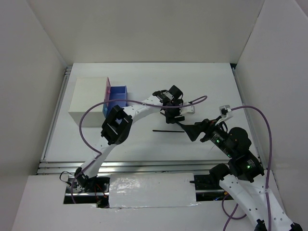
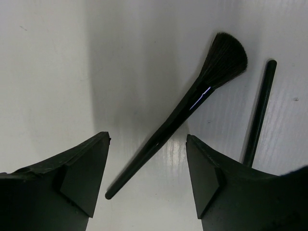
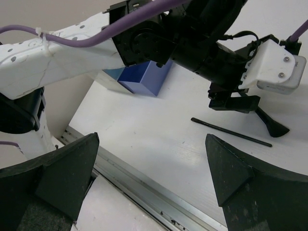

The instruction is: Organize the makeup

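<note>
I see the brush [image 2: 192,103] lying flat on the white table [image 2: 57,72], near the middle of it, bristles pointing away from the left wrist camera and its thin handle running back at a slant between the left gripper's [image 2: 147,178] fingers [image 2: 82,173]. Just beside it on the right lies a thin black pencil [image 2: 257,115], close to the bristles but apart from them. Its near end is hidden behind the right-hand finger. From the right wrist camera the left arm [image 3: 72,53] and its wrist block much of the scene, and the brush head pokes out from under that gripper. Well to the left stands the white box [image 1: 89,101], with a pink drawer [image 1: 108,89] shut and a blue drawer [image 1: 117,94] pulled out towards the middle. I cannot tell what is in either. The left jaws are spread wide, straddling the brush handle with table showing on both sides and no contact that I can see. The right gripper [image 3: 149,178] hangs over bare table near the pencil, jaws wide and holding nothing.
</note>
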`<state>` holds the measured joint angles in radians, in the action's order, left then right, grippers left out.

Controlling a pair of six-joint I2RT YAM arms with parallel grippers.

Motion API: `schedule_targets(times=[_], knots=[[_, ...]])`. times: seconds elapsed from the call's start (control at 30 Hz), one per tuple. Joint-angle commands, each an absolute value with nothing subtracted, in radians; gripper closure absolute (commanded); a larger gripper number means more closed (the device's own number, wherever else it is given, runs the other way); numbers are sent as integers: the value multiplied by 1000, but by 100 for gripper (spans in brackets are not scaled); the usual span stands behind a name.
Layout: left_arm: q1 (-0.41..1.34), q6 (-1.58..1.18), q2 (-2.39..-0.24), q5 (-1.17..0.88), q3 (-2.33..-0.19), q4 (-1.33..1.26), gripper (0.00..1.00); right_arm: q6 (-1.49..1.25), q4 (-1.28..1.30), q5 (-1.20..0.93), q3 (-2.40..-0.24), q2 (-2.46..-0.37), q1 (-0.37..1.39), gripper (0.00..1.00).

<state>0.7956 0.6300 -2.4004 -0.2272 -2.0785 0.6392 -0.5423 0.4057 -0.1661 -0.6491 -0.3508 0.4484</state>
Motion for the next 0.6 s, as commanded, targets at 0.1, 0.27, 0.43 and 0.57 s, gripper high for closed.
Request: schedule_targets(times=[0.1, 0.27, 0.43, 0.57], knots=[[796, 655, -2434, -281, -2125, 672, 27, -520, 402, -147, -675, -333, 453, 0], [796, 644, -2453, -282, -2138, 670, 34, -515, 403, -144, -675, -331, 453, 0], [796, 624, -2500, -279, -2197, 695, 37, -511, 411, -133, -676, -325, 451, 0], [795, 611, -2529, -285, -2223, 704, 40, -509, 414, -121, -676, -321, 453, 0]])
